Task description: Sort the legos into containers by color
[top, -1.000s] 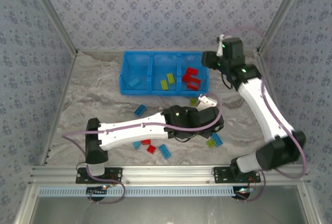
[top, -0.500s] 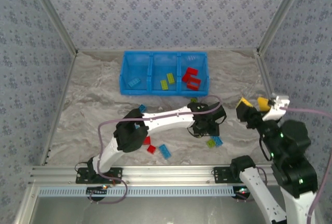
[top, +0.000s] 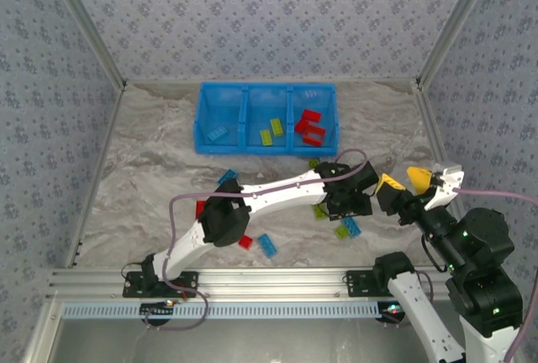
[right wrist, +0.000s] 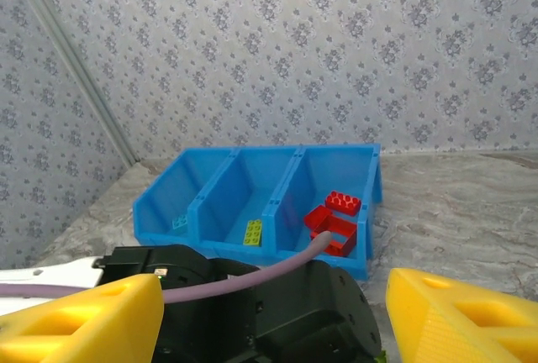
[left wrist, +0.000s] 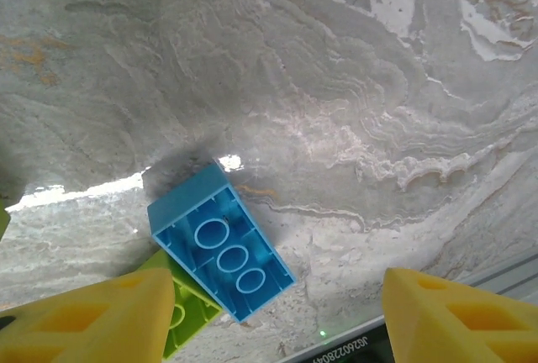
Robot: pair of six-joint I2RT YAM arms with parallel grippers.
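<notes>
The containers are three compartments of one blue bin [top: 265, 94] [right wrist: 367, 180] at the back. The left one holds a light blue lego [top: 218, 134], the middle one green legos [top: 271, 131] [right wrist: 253, 231], the right one red legos [top: 309, 128] [right wrist: 334, 219]. My left gripper [left wrist: 269, 321] hangs open over an upturned light blue lego [left wrist: 220, 241] that lies on a green lego [left wrist: 182, 314]; both sit nearer its left finger [left wrist: 84, 321]. My right gripper [top: 403, 180] [right wrist: 273, 325] stands open and empty right of the left arm's wrist [top: 347, 186], facing the bin.
Loose legos lie on the marble table [top: 151, 170]: a blue one [top: 227, 176], two red ones [top: 199, 209] [top: 245, 242], a blue one [top: 267, 244], a green and blue pair [top: 345, 228] and green ones [top: 313, 163]. The left arm's black wrist [right wrist: 252, 304] stands close before my right gripper.
My right arm swung back from over the bin to the near right side of the table. My left arm reached further right, over the green and blue pair. Both grippers opened wider.
</notes>
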